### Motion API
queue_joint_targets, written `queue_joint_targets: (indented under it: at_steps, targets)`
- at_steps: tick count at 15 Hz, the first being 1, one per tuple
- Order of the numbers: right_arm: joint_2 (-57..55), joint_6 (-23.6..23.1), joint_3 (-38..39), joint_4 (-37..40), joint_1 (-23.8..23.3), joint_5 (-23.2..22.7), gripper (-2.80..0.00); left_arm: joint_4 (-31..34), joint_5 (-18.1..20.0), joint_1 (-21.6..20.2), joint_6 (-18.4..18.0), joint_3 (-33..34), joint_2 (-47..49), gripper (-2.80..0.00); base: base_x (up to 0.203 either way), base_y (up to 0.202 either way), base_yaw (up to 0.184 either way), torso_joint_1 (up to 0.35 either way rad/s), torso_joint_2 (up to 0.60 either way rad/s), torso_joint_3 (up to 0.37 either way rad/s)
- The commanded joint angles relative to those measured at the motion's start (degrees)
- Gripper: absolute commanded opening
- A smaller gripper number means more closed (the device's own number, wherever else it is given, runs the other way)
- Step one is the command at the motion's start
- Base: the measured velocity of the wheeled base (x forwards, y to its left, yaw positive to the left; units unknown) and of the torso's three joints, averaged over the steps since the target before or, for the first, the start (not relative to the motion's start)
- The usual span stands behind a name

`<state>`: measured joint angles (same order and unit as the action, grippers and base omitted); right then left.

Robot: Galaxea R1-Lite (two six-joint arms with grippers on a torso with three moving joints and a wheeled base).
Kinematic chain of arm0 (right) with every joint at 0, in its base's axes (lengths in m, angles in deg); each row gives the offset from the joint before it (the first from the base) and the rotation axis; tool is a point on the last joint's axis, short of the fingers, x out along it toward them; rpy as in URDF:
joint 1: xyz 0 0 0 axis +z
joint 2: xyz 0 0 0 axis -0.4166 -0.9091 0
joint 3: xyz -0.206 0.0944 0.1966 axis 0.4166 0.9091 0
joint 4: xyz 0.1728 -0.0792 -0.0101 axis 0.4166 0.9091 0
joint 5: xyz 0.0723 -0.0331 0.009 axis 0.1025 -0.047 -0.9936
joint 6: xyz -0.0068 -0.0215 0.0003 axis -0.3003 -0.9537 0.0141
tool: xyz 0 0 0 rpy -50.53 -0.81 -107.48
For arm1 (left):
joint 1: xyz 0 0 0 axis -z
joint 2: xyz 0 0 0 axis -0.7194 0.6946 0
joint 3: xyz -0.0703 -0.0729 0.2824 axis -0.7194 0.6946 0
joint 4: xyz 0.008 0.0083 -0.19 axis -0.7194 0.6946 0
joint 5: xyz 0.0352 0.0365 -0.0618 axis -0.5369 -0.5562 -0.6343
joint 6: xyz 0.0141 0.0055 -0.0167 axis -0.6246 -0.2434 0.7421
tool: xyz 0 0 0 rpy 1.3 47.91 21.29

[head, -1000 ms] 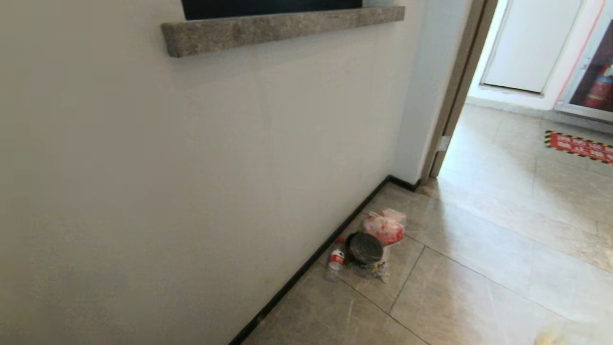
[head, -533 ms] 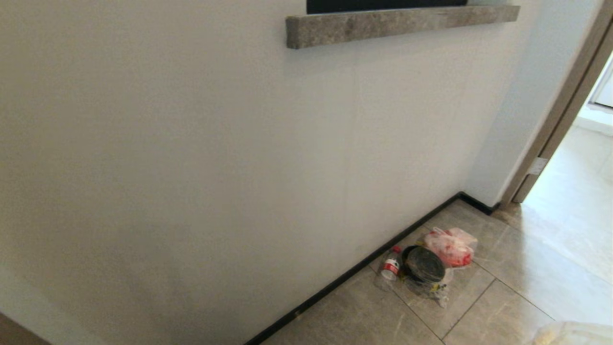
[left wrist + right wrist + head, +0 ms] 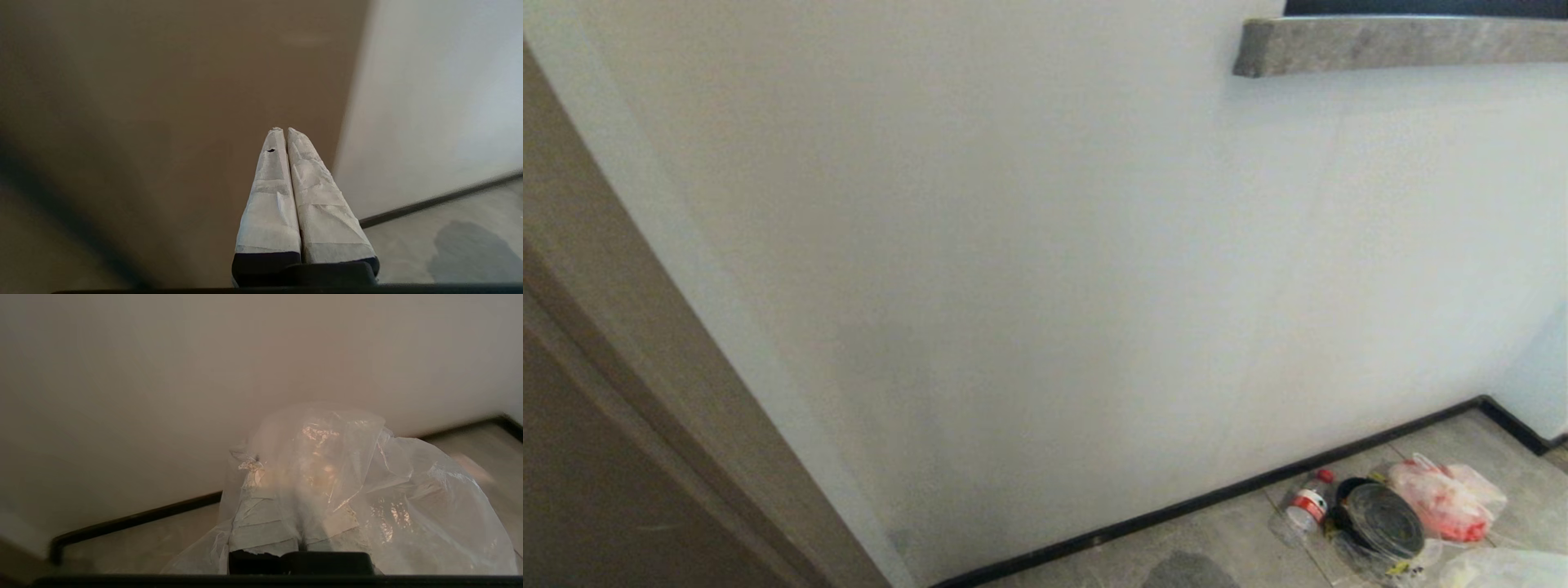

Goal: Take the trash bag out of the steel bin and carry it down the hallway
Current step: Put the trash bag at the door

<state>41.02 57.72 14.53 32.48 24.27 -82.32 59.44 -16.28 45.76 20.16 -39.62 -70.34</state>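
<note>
Right wrist view: right gripper [image 3: 300,522] pinching clear bag [image 3: 367,490], draped over taped fingers [image 3: 265,522], likely for carrying. Left gripper [image 3: 286,130] pressed together, empty. Head view: bin [image 3: 1380,510] on floor at 5 o'clock, against wall.

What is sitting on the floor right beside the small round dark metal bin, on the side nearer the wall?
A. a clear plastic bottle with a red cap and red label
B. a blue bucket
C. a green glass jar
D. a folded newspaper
A: in the head view, a clear plastic bottle with a red cap and red label lies between the small round dark metal bin and the black skirting of the wall.
</note>
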Motion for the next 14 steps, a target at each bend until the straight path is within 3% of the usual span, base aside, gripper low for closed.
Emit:
queue_joint_targets:
  at_steps: [1, 7, 14]
  targets:
    - [0.0, 0.0, 0.1, 0.0, 0.0, 0.0, -2.8, 0.0, 0.0, 0.0, 0.0, 0.2, 0.1, -2.8, 0.0, -0.007, 0.172, 0.002, 0.0, 0.002]
    - [0.0, -0.1, 0.1, 0.2, 0.0, -0.1, -2.8, 0.0, 0.0, 0.0, 0.0, 0.2, 0.1, -2.8, 0.002, -0.009, 0.141, 0.002, 0.0, 0.002]
    - [0.0, 0.2, 0.1, 0.1, 0.0, -0.1, -2.8, 0.0, 0.0, 0.0, 0.0, 0.2, 0.1, -2.8, 0.0, 0.0, 0.0, 0.0, 0.0, 0.0]
